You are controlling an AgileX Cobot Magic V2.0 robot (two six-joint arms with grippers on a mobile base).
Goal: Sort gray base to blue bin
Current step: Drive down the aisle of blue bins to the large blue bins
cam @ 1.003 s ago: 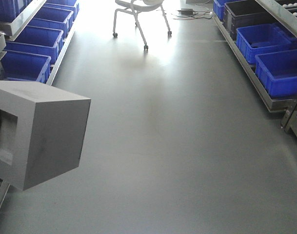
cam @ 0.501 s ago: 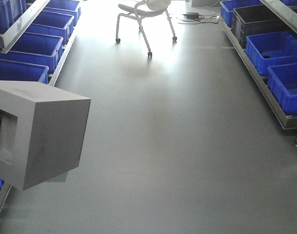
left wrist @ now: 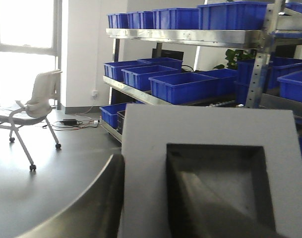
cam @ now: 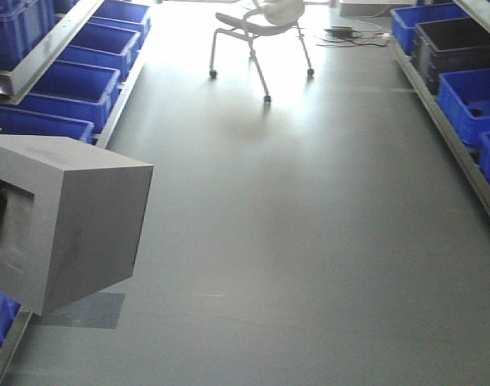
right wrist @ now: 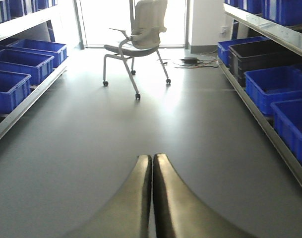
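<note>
Front view: high, tilted down along the aisle, chair (cam: 257,30) at 12 o'clock. Left wrist view: close against the gray base (left wrist: 205,126), shelves (left wrist: 190,37) at 1 o'clock. Right wrist view: low, over the right gripper (right wrist: 151,158). All share the chair.

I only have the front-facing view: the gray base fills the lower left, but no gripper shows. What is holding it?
Observer: The left gripper. It pinches one wall of the gray base, with one finger inside the recessed window and the other outside.
Operator: And the right arm?
Observer: The right gripper is shut, fingers together, holding nothing.
Operator: I see only floor-level bins on the right. Anything higher?
Observer: The left wrist view shows two raised steel shelves lined with blue bins.
</note>
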